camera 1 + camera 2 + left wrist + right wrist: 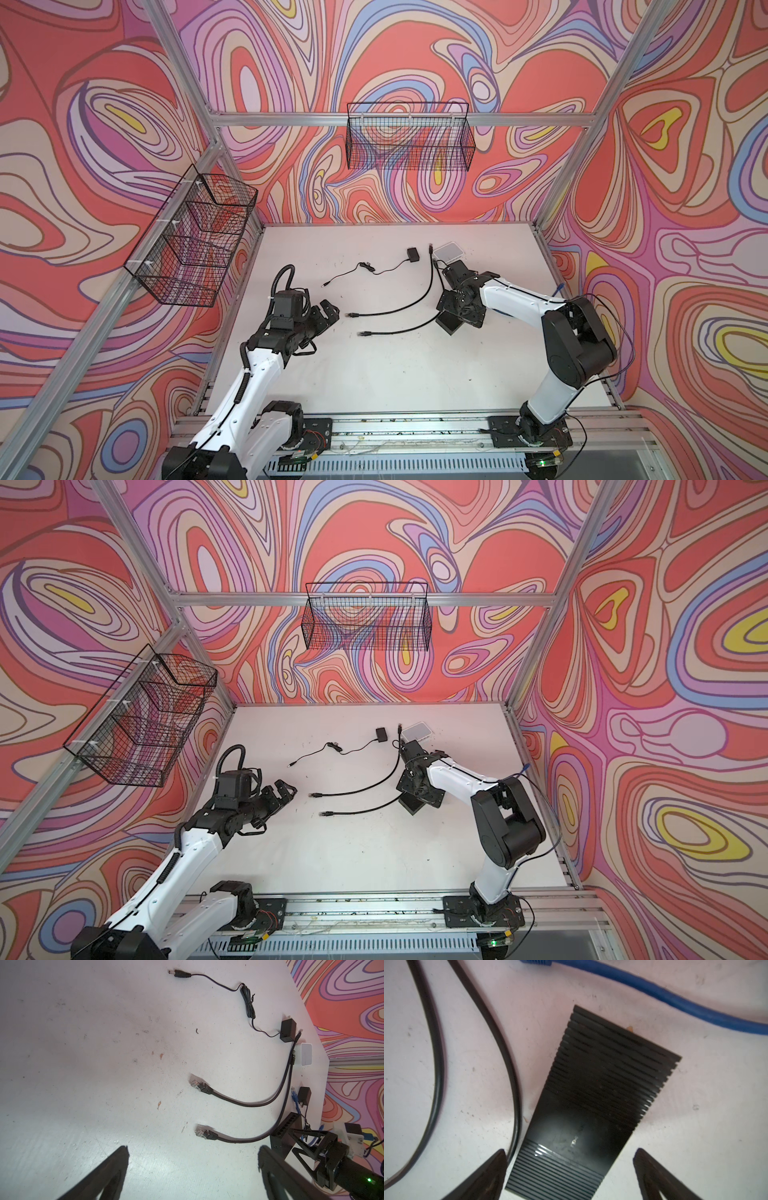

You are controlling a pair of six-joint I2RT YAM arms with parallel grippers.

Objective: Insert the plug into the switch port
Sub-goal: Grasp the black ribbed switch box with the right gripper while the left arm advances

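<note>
The black switch (pixel 591 1095) lies flat on the white worktop (pixel 374 374), right of its middle. It has ribbed ends and a glossy band, and a small pale mark there is too blurred to read. The right gripper (pixel 569 1153) is spread wide, one finger on each side of the switch's end, gripping nothing. Two black cables curve away from beside the switch. Their clear plugs (pixel 353 315) (pixel 363 333) rest just left of the worktop's middle. The left gripper (pixel 330 311) is also wide and empty, near those plugs. A blue cable (pixel 654 991) runs behind the switch.
</note>
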